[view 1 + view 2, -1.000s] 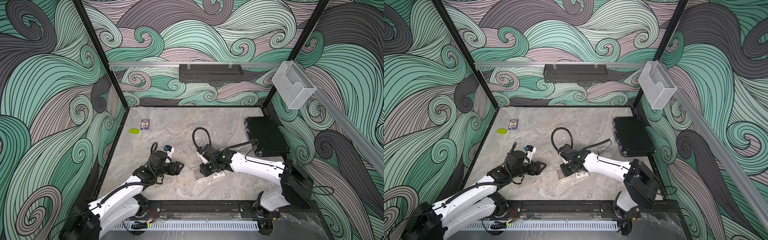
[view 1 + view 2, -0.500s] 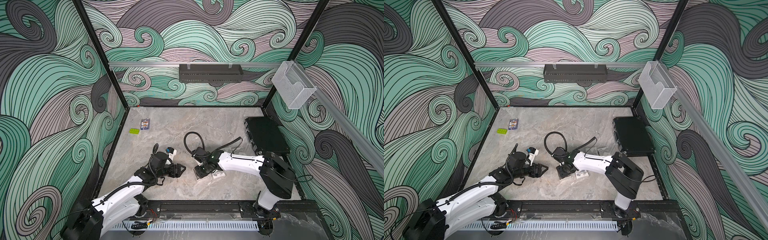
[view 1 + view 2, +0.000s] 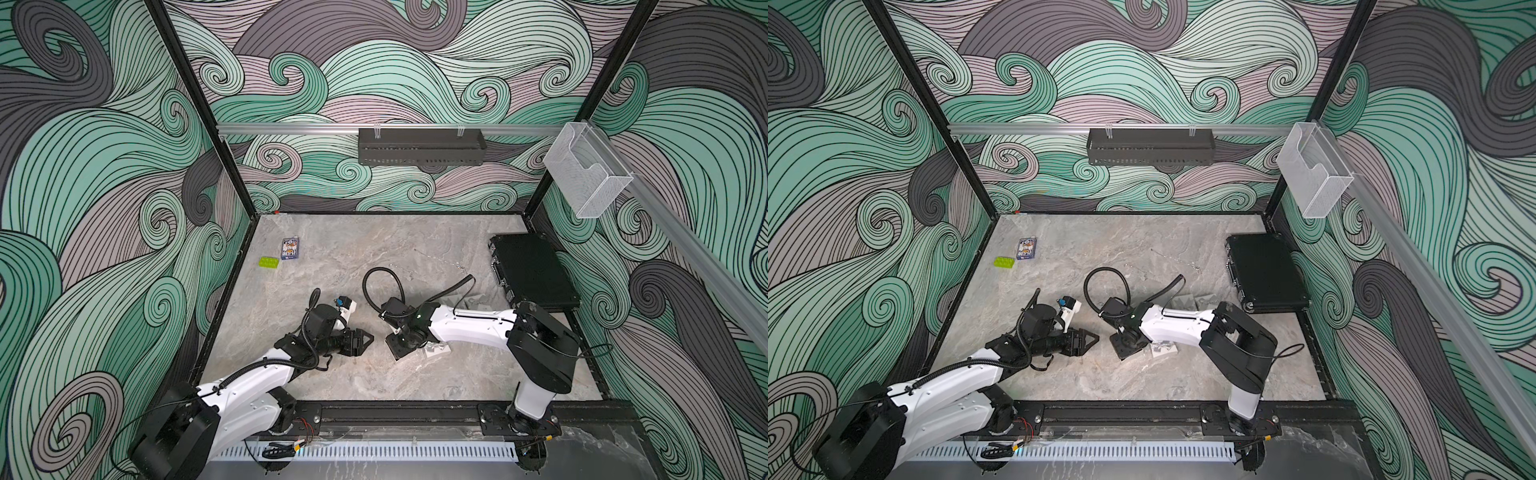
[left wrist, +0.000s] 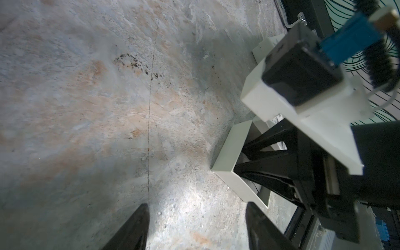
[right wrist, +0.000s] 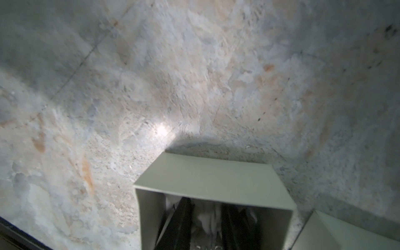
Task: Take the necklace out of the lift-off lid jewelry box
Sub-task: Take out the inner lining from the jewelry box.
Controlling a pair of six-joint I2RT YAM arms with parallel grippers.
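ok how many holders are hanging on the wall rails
2: a black perforated tray hangs from the back rail, and a white wire-mesh holder is on the right-hand rail. No others show in either top view.

You get sharp, evenly lit top views, soft shadows lower centre. Wrist views: dim, blurred, edges fisheye-warped, each with a glare patch on the tabletop (image 5: pixel 161 129).
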